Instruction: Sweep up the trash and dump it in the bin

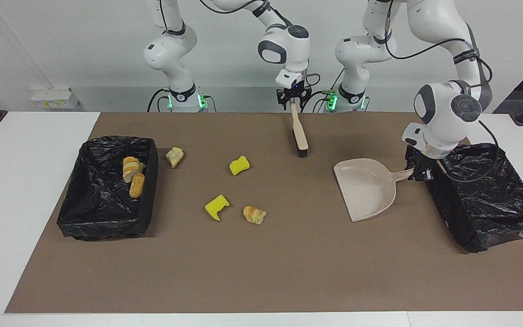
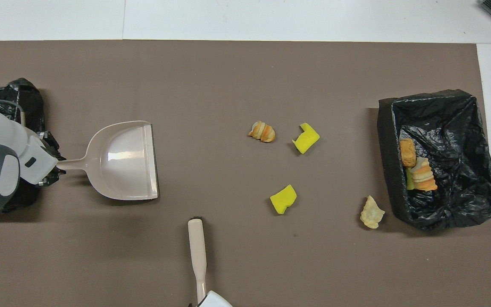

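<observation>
Near mid-bench lie four loose trash [image 1: 216, 207] scraps: two yellow chunks and two bread lumps, at roughly nine o'clock from the dustpan [image 1: 367, 188] in the facing view; further lumps already sit in the bin [image 1: 102, 190]. Risk: the brush [image 1: 298, 135] may slip or twist if the grip on its handle tip is incomplete. Right pincer [image 1: 293, 99] sits on that handle tip; whether it has clamped cannot be told. Left pincer [image 1: 418, 171] is pinching the dustpan handle.
</observation>
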Robot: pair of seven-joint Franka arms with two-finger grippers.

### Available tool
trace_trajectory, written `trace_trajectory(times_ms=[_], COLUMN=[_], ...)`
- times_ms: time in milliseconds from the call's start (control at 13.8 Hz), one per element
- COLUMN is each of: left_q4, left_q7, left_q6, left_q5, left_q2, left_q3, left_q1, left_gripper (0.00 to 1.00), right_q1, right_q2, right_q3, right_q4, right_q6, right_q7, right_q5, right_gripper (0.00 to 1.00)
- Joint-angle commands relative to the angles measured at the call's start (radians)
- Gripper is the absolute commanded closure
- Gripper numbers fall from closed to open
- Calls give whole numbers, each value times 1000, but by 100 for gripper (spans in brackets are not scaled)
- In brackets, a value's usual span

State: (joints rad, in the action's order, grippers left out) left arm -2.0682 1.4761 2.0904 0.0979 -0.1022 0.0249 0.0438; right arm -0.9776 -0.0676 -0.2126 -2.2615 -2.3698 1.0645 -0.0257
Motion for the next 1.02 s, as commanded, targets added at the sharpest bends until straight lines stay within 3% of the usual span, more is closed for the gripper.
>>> trace_trajectory(times_ms=[0, 655, 945], left_q4=[-35, -12, -15], left_q7=[15, 4, -37], left_q6=[22, 20, 10], left_q5=[19, 19, 17], left_q2=[27, 15, 18], left_q3=[-10, -3, -3], left_q1=[-16, -18, -79], left_gripper=[100, 100, 100], right_q1=[-1, 63, 129], right_q2=[2, -6, 26], right_q3=[4, 12, 15], right_q4=[-1, 26, 48], right_q6=[-22, -29, -25], right_q7=[15, 35, 23], right_q5=[-16, 1, 4], right_gripper=[100, 100, 100])
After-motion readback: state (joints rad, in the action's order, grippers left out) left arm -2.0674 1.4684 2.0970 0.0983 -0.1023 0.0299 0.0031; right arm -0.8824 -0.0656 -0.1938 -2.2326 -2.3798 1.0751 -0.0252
